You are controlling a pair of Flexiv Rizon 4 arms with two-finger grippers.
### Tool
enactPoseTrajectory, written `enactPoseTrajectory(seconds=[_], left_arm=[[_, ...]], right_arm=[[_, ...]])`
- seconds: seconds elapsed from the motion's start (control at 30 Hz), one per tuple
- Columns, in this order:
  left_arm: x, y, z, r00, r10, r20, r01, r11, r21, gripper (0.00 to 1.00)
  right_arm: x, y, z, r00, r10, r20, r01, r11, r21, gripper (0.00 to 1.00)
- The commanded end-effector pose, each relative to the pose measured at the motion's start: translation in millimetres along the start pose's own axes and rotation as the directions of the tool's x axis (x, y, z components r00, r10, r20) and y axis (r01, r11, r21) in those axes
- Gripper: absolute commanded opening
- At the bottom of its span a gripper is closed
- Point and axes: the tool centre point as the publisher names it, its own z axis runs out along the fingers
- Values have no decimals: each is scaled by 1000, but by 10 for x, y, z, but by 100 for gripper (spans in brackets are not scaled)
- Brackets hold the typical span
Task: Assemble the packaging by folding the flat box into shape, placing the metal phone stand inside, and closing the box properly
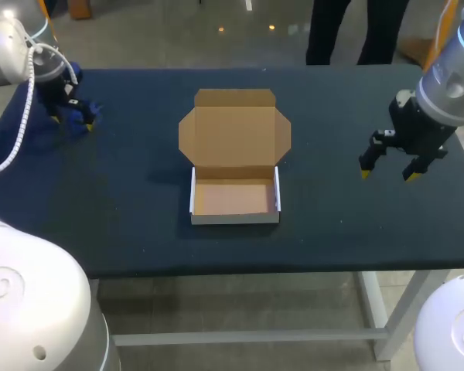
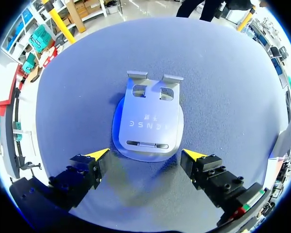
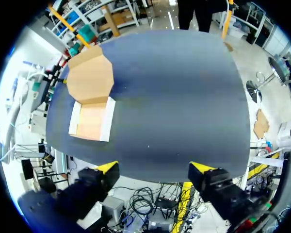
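left pincer (image 2: 146,154) gapes over phone stand (image 2: 148,121); right pincer (image 1: 387,175) gapes, clear of box (image 1: 234,197).

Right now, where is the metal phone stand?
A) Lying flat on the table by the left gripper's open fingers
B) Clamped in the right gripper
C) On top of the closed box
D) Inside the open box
A: the left wrist view shows the phone stand lying flat on the table, just ahead of the open left gripper and untouched, while the box sits open and empty.
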Motion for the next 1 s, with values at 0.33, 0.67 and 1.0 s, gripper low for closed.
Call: enactPoseTrajectory(seconds=[0.33,0.67,1.0], left_arm=[[-14,-83,6,1000,8,-4,-8,1000,-4,100],[-6,-131,11,1000,21,-10,-21,1000,-3,100],[18,-179,22,999,39,-15,-39,999,-3,100]], right_arm=[[0,0,-19,1000,-1,1,1,1000,4,100],[0,0,-19,1000,-1,1,1,1000,4,100],[0,0,-19,1000,-1,1,1,1000,4,100]])
